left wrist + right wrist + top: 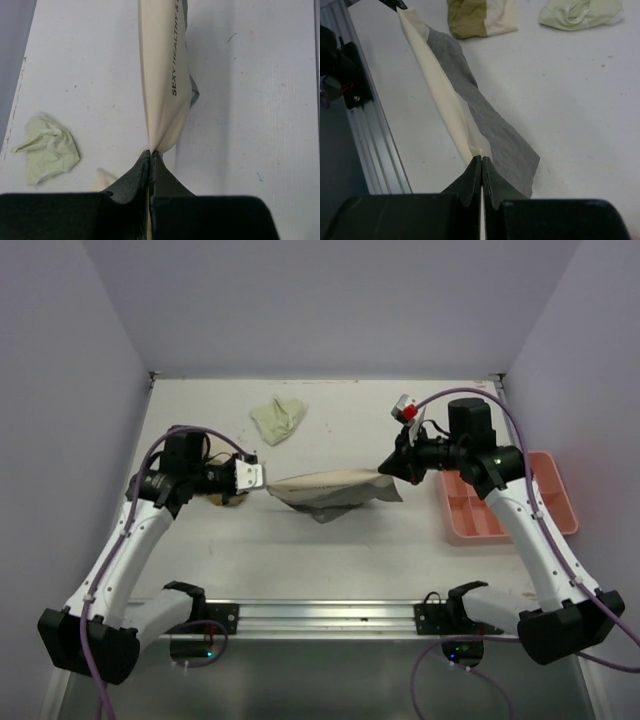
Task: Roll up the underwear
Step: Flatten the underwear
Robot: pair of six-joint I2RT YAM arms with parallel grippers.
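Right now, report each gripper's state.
Left gripper: shut on the cream underwear.
Right gripper: shut on its other end.

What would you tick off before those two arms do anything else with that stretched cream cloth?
1. Left gripper shut on the cream cloth garment: ok.
2. Right gripper shut on its other end: ok.
3. Cream garment stretched straight between them: ok.
4. Grey cloth part of the same garment: ok, it hangs along the cream band.
5. Right gripper pinching grey too: cannot tell.
6. Crumpled pale yellow-green garment lying apart: ok.
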